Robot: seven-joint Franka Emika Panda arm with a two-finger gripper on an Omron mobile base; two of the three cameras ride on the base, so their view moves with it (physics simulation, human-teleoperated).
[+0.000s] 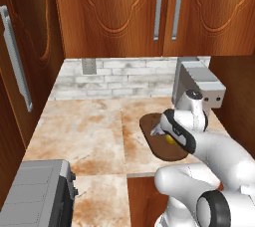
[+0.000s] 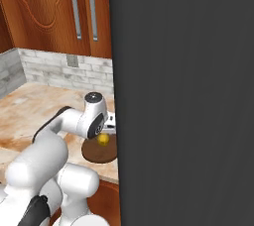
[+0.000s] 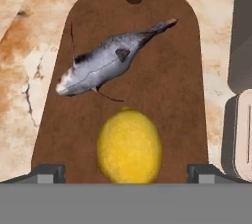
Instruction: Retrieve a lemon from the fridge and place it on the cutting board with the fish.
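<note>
Lemon down flat on the cutting board, just beside the fish, not touching it. End effector spread wide, let go, one finger on each side of the lemon. Board on the marble tabletop, near a toaster.

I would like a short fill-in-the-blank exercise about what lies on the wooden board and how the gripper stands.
1. The lemon rests on the dark brown ____.
2. Beside the lemon on the cutting board lies a silvery-grey ____.
3. The gripper has its fingers ____, one on each side of the lemon, not clamping it.
4. The colour of the lemon is ____.

Missing words: cutting board; fish; open; yellow
</note>
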